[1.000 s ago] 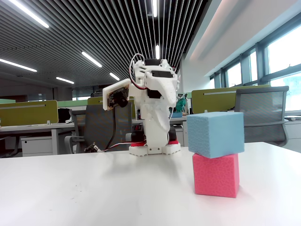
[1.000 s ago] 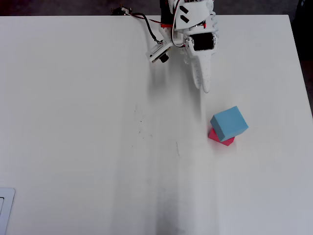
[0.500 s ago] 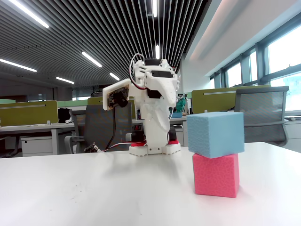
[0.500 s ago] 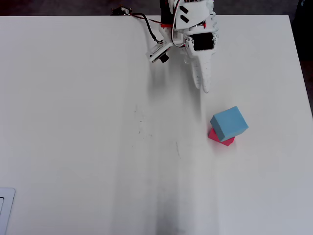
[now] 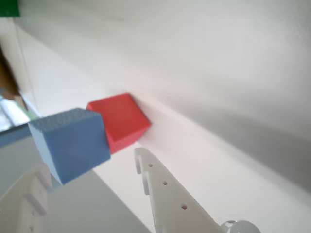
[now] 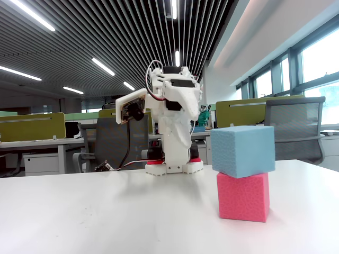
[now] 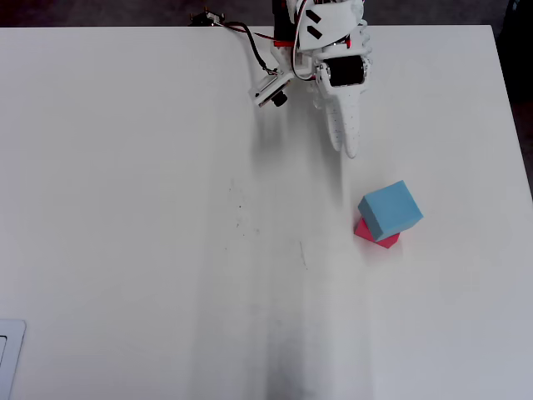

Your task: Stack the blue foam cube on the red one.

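The blue foam cube (image 6: 242,150) rests on top of the red one (image 6: 242,196), turned slightly and overhanging its left side. From above, the blue foam cube (image 7: 390,208) covers most of the red one (image 7: 379,238). The wrist view shows both at left, blue cube (image 5: 73,143) beside red cube (image 5: 121,121). My gripper (image 7: 350,148) sits folded back near the arm's base, well apart from the stack. Its fingertips (image 5: 141,158) stand apart in the wrist view with nothing between them. The gripper (image 6: 180,144) points downward in the fixed view.
The white table (image 7: 125,208) stretches wide to the left and front of the stack. The arm's base (image 6: 175,166) stands at the far edge with cables (image 7: 250,37) beside it. A grey office chair (image 6: 296,127) stands behind the table at right.
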